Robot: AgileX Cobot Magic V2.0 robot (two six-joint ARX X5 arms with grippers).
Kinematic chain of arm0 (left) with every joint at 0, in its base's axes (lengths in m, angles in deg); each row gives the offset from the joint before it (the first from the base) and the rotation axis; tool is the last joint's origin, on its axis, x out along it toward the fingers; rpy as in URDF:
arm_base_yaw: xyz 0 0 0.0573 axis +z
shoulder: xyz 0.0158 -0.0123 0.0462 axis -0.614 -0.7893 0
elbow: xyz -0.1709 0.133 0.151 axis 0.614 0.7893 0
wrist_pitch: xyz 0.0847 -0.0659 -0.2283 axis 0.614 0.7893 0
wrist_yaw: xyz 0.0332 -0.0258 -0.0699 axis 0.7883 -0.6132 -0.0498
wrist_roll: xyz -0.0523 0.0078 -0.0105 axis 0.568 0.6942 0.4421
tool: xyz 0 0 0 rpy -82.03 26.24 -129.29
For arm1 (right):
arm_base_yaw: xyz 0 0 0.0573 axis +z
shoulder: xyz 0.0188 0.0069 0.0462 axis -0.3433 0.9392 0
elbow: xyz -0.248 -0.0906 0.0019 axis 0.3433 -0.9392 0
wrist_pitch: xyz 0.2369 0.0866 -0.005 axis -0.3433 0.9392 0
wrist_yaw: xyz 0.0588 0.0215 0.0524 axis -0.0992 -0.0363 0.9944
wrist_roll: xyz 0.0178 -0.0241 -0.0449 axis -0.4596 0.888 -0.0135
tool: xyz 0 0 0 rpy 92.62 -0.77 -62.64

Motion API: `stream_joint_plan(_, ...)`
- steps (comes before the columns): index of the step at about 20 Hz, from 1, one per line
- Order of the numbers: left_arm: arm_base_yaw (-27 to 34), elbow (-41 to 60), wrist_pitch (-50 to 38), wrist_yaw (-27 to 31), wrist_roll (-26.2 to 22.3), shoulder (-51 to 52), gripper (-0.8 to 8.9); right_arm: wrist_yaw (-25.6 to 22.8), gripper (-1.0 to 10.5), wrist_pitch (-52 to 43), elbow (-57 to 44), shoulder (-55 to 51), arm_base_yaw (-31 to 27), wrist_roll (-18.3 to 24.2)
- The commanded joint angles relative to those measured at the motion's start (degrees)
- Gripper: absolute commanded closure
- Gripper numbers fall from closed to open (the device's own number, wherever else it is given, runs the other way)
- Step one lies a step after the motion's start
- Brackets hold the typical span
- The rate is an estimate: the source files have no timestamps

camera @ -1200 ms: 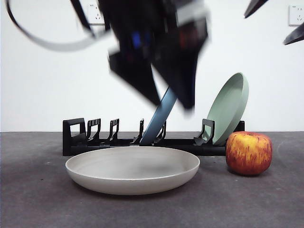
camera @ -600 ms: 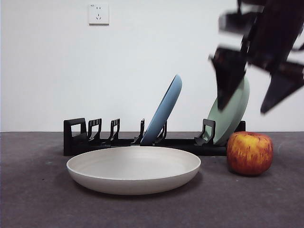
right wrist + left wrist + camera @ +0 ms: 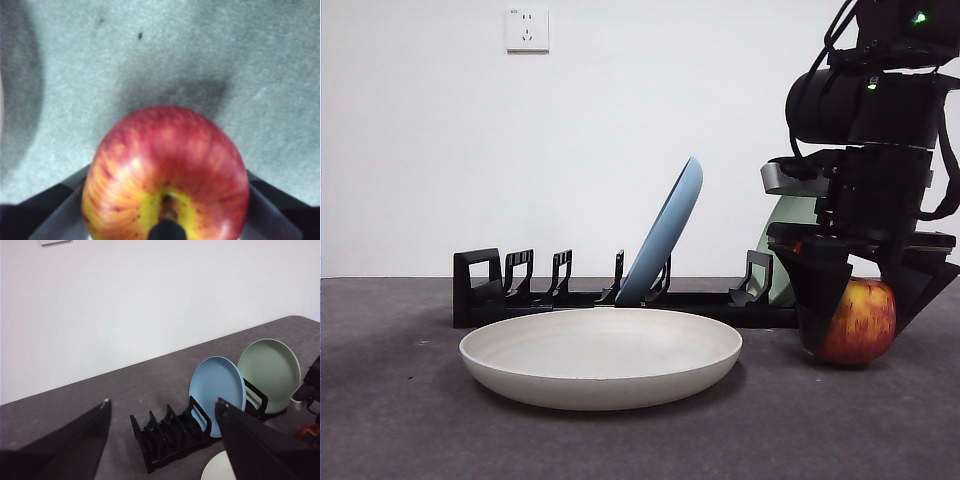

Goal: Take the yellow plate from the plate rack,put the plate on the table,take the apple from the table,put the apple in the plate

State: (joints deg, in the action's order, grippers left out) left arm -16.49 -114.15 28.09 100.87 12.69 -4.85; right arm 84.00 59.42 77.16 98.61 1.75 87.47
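Observation:
The yellow plate [image 3: 600, 355] lies flat on the table [image 3: 400, 430], in front of the plate rack [image 3: 480, 290]. The apple [image 3: 860, 320] stands on the table to the right of the plate. My right gripper [image 3: 860, 340] has come down over the apple, with its jaws closed on the apple's sides. In the right wrist view the apple [image 3: 165, 165] fills the gap between the jaws of my right gripper [image 3: 167, 200]. My left gripper [image 3: 162, 402] is open and empty, high above the rack [image 3: 165, 435]. The yellow plate's edge [image 3: 217, 471] shows in that view.
A light blue plate [image 3: 665, 235] leans in the rack's middle slots. A sage green plate [image 3: 780, 240] leans at its right end, partly hidden behind my right arm. Both also show in the left wrist view [image 3: 217, 390] [image 3: 270, 370]. A white wall stands behind.
The right arm came down over the apple, jaws now at its sides. The plate and apple have not moved.

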Motion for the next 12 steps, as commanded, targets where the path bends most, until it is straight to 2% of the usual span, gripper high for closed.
stream_joint_plan(1,0.1,0.2,-0.2,0.3,0.4,0.1,4.68,0.2,9.6,1.9,1.3,-1.8,0.3,-0.5)
stream_joint_plan(4,0.1,0.2,-0.3,0.3,0.4,0.0,4.68,0.7,9.6,5.5,6.6,-4.6,3.7,-1.0)
stream_joint_plan(7,0.1,0.2,-0.3,0.8,0.2,0.0,4.68,4.3,9.6,5.7,12.9,-4.7,9.9,-1.2)
stream_joint_plan(10,0.1,0.2,0.0,1.8,0.0,0.0,4.68,4.2,9.6,4.2,16.1,-3.3,16.9,-1.2)
stream_joint_plan(12,0.1,0.2,0.0,1.9,-0.1,0.0,4.68,4.1,9.6,3.2,17.1,-1.0,19.7,-1.2)
